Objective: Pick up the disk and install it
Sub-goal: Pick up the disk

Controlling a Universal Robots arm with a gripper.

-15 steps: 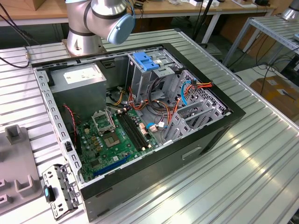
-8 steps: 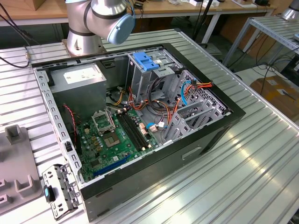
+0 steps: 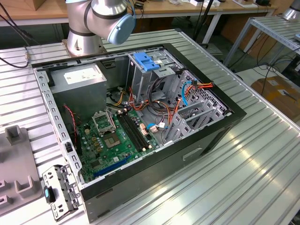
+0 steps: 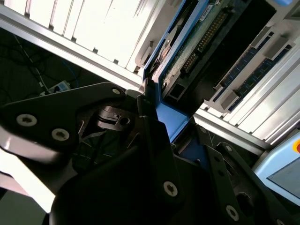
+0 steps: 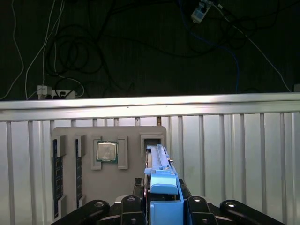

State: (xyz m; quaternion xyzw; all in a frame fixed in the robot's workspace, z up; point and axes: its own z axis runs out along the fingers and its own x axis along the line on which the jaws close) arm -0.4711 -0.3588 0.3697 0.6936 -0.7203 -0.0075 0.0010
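One gripper (image 5: 161, 206), clamped on disk (image 5: 159, 168) (blue-framed)

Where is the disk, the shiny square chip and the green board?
Disk (image 5: 163, 185), first wrist view, blue carrier frame.
Processor chip (image 5: 107, 151), first wrist view, silver top.
Motherboard (image 3: 99, 157), exterior view, green surface.

This is a robotics lab: my arm base (image 3: 79, 40) stands at one edge of an aluminium table (image 3: 253, 159) bearing an opened computer case (image 3: 140, 190), with wooden workbenches (image 3: 28, 10) and cables (image 3: 205, 18) beyond.
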